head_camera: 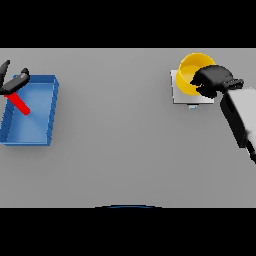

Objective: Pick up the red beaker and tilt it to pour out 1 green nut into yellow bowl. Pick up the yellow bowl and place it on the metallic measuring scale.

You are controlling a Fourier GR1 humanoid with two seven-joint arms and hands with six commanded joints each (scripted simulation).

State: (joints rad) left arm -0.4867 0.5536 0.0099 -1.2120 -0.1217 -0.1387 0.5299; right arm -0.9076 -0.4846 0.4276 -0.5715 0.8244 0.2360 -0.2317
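Head view: we see our right hand (214, 80) curled on one round yellow bowl (192, 70) atop the square metallic scale (180, 95) near the worktop's (125, 150) far right corner; left hand (12, 82) grips one red beaker (20, 104) over a blue tray (37, 115).

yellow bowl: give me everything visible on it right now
The yellow bowl is round, plain, a glossy saturated yellow, upright and open at the top. It sits on the metallic measuring scale, a pale square platform at the table's far right, covering most of it. The right hand is curled over the bowl's near-right rim and hides that part. Its inside shows only yellow; no nut can be made out in the visible portion.
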